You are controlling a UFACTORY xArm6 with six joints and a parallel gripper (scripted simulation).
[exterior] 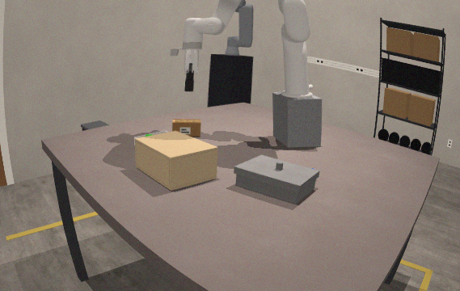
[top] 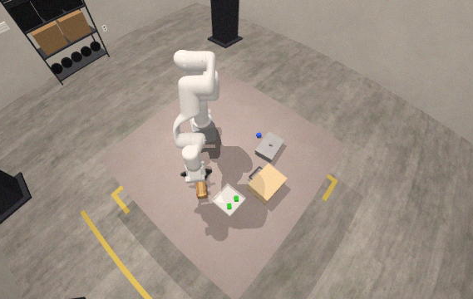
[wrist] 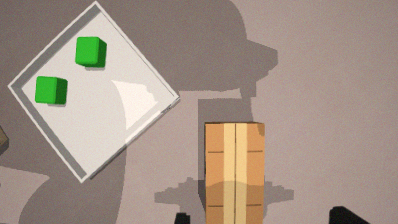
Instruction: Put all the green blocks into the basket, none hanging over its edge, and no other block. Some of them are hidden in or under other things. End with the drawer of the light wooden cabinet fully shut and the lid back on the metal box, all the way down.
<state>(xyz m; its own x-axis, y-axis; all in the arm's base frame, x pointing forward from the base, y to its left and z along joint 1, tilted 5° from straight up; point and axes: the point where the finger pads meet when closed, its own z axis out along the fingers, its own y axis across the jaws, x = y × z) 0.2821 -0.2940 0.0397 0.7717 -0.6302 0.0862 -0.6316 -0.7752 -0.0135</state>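
The white basket (top: 220, 196) (wrist: 95, 132) holds two green blocks (top: 236, 198) (top: 229, 206) (wrist: 90, 51) (wrist: 51, 90), both well inside its rim. My gripper (top: 197, 183) (exterior: 189, 86) (wrist: 262, 219) is open and empty. It hangs high over a small brown cardboard box (top: 201, 190) (exterior: 187, 127) (wrist: 234, 165), just left of the basket. The light wooden cabinet (top: 267, 182) (exterior: 175, 159) stands right of the basket, its dark handle (top: 255, 172) towards the arm. The grey metal box (top: 269, 145) (exterior: 276, 178) has its lid on, with the knob (exterior: 279, 166) on top.
A blue block (top: 258, 134) lies on the table beside the metal box. The arm's grey pedestal (exterior: 297, 119) stands at the back of the table. In the exterior view the cabinet hides most of the basket.
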